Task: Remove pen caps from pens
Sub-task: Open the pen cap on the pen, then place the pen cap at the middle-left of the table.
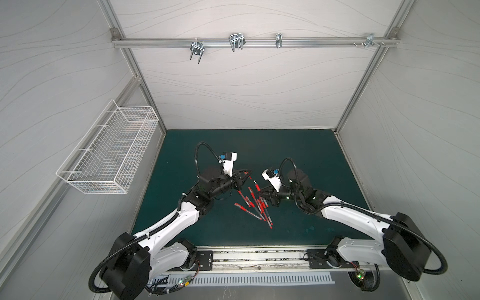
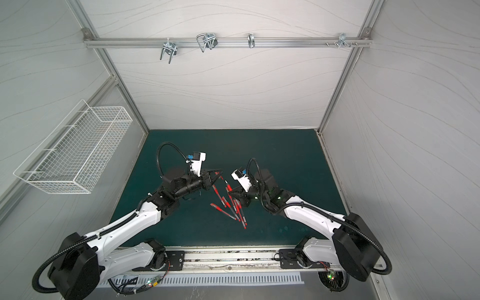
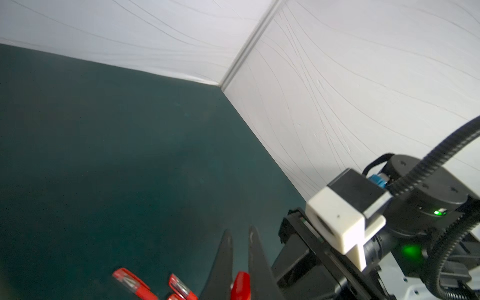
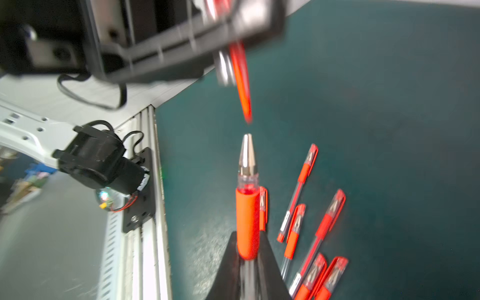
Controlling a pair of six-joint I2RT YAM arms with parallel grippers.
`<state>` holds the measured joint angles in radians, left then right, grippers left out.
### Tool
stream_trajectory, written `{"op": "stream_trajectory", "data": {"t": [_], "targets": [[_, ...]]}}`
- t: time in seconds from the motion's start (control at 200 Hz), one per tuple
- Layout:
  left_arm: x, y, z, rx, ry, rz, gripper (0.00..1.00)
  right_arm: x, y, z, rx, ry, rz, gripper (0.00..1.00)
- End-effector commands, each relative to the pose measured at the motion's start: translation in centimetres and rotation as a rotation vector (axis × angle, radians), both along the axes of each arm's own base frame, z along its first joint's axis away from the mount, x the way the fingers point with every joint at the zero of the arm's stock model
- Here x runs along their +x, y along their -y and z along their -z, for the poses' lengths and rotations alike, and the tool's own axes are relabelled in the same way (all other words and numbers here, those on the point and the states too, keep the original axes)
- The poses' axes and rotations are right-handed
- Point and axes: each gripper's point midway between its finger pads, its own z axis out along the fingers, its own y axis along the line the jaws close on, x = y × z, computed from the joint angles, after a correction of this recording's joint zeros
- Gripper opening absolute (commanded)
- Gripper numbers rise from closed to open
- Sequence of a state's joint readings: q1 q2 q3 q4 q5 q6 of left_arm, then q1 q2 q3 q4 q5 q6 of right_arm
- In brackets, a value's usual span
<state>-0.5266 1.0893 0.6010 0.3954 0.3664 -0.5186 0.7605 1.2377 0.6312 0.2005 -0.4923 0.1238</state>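
Right tool [image 4: 248,262] clamps uncapped pen [image 4: 247,207], tip toward left tool [image 1: 248,172].

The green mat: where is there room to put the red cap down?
Bare mat lies beyond both grippers toward the back wall, and along the front rail. The middle is crowded: the pens lie piled between the left gripper and right gripper.
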Motion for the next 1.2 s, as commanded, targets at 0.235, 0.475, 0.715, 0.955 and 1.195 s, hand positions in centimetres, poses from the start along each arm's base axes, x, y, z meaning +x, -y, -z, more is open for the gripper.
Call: {"op": "stream_trajectory", "data": {"t": [0.235, 0.475, 0.715, 0.955, 1.195], "targets": [[0.9, -1.1, -1.6, -0.012, 0.066, -0.072, 0.00, -1.4, -0.3, 0.2, 0.022, -0.064, -0.082, 0.00], [2.6, -4.6, 1.0, 0.124, 0.000, -0.290, 0.00, 2.2, 1.6, 1.1, -0.062, -0.028, 0.164, 0.00], [5.1, -11.8, 5.1, 0.400, -0.099, -0.688, 0.00, 6.7, 6.0, 2.6, -0.213, 0.040, 0.494, 0.00], [6.7, -15.6, 9.6, 0.551, -0.259, -0.817, 0.00, 10.6, 12.3, 5.4, -0.276, -0.115, 0.752, 0.00], [7.2, -18.6, 13.3, 0.587, -0.415, -0.892, 0.00, 12.3, 16.8, 7.9, -0.295, -0.258, 0.913, 0.00]]}}
